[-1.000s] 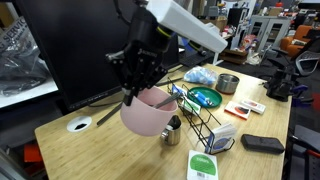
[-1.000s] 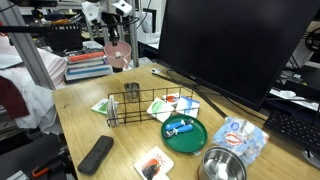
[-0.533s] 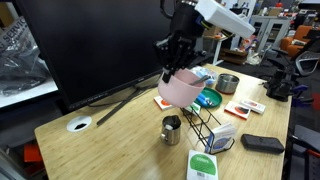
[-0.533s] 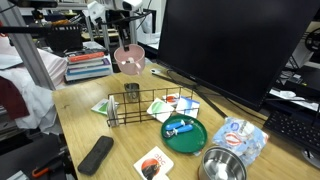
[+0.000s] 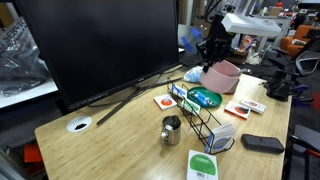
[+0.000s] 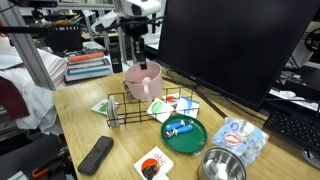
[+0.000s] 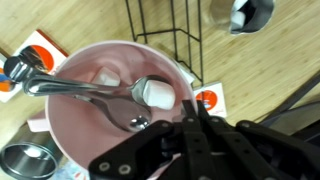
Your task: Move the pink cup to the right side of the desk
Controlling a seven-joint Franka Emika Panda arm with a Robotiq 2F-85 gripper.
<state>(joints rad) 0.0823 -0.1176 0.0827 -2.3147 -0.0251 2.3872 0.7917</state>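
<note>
The pink cup (image 5: pixel 222 76) is wide and pale pink. It hangs from my gripper (image 5: pixel 212 52) above the bamboo desk (image 5: pixel 110 140), near the far end of the wire rack (image 5: pixel 200 112). It also shows in the exterior view from the opposite side (image 6: pixel 142 81), under the gripper (image 6: pixel 138 48). In the wrist view the gripper (image 7: pixel 193 104) is shut on the rim of the cup (image 7: pixel 85 125). A metal spoon (image 7: pixel 85 88) and a white lump (image 7: pixel 158 94) lie inside the cup.
A small steel pitcher (image 5: pixel 172 130) stands by the rack. A green plate (image 6: pixel 183 133), a metal bowl (image 6: pixel 222 165), a black case (image 6: pixel 96 153), cards (image 6: pixel 153 163) and a large monitor (image 5: pixel 90 45) crowd the desk. A white grommet (image 5: pixel 79 125) lies near one corner.
The gripper has carried the pink cup across the desk, past the steel pitcher and the wire rack, and lowered it toward the far end of the rack.
</note>
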